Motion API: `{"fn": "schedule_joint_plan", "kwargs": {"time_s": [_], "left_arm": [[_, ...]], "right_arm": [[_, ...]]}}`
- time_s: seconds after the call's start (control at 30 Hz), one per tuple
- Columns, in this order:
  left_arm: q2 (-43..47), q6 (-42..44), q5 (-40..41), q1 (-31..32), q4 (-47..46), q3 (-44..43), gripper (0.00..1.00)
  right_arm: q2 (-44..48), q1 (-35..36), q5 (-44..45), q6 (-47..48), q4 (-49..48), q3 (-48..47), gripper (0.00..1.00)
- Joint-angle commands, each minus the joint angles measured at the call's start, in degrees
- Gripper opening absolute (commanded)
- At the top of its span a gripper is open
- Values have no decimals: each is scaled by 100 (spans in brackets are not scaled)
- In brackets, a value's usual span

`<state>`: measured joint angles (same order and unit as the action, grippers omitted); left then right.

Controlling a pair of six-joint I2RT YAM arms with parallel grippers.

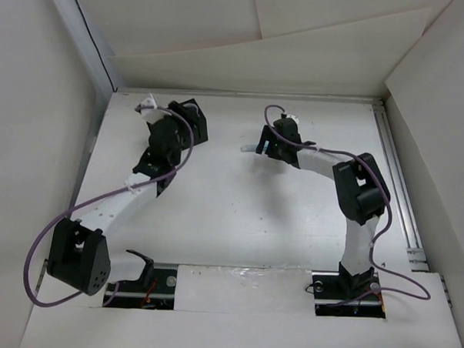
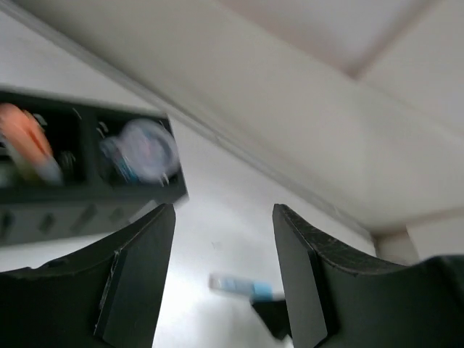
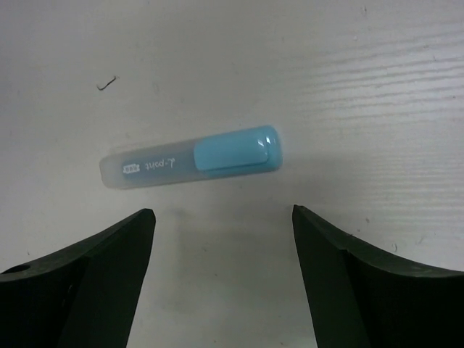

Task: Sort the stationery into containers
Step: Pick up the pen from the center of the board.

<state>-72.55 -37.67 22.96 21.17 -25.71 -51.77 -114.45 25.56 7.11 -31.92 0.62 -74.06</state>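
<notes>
Overhead, two arms reach across a white table (image 1: 238,220). The L arm stretches to the upper left of the frame and the R arm bends toward upper centre.

R wrist cam: a blue stick (image 3: 192,158) lies flat on the table at centre frame, slightly tilted. Its blue cap end is to the right and its clear end w/ small print to the left. The R gripper (image 3: 223,217) hangs just below it in the frame, fingers spread wide w/ nothing btwn them. The tips are apart from the stick.

L wrist cam, blurred: the L gripper (image 2: 225,210) has its fingers apart and holds nothing. A black organizer (image 2: 87,196) w/ compartments sits at upper left of the frame. The far-left compartment holds an orange stick (image 2: 25,141). The next compartment to the right holds a round cylinder (image 2: 148,148), white w/ blue. The blue stick also shows at lower centre here, on bare table, well apart from the organizer. A small black shape sits just beside it; can't tell what it is.

Back in the overhead view, the blue stick is a pale sliver just left of the R gripper. The organizer is a dark block at upper left, partly under the L arm.
</notes>
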Motion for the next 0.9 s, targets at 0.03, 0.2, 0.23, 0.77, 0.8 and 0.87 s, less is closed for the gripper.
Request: {"fn": "schedule_joint_plan", "kwargs": {"time_s": [0.03,0.2,0.23,0.77,0.8,0.87], "left_arm": [[417,-364,-177,511,-724,939,53],[855,-504,-599,564,-777,1511,53],[944,-504,-600,564,-777,1668,53],[1630,-390,-1373,564,-777,2425,54],[1717,-390,-1373,564,-777,2426,54],[1823,-390,-1373,564,-777,2479,54]], "right_arm": [[-287,-7,141,-121,193,-530,81],[-613,45,246,-174,368,-873,71],[-718,45,247,-235,368,-995,70],[-2028,870,1845,318,2398,-3447,73],[-2028,872,1916,318,2486,-3614,75],[-2203,968,2048,380,2705,-3746,73]]}}
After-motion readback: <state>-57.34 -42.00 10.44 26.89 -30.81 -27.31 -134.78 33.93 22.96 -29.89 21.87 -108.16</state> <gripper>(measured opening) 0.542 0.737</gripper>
